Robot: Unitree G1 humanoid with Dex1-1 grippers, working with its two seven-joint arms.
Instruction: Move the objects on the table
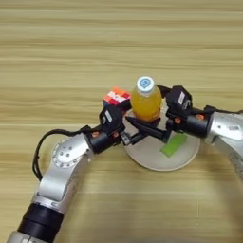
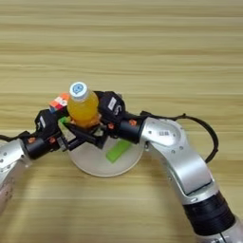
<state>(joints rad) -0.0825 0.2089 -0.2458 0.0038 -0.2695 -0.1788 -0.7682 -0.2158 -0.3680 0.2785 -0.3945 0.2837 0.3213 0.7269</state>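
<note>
Broad wooden table with long horizontal grain, bare across the whole far half and along the near edge. Near centre: round cream plate carrying a flat green block on its right part. Small orange-juice bottle with white cap upright at the plate's far rim, held just above it. Multicoloured puzzle cube just beside the bottle on its left. Left gripper reaching in from the left with fingers closed around the bottle's lower body, holding it. Right gripper pressed against the bottle's right flank; fingers mostly open; whether they are moving cannot be told. Pliers not visible. Bottle likely rigid, smooth and somewhat slippery, top-heavy when full; best taken around the mid-body below the shoulder, not at the cap. Plate likely hard and breakable. Crowded workspace around the plate; ample open room far, left and right.
</note>
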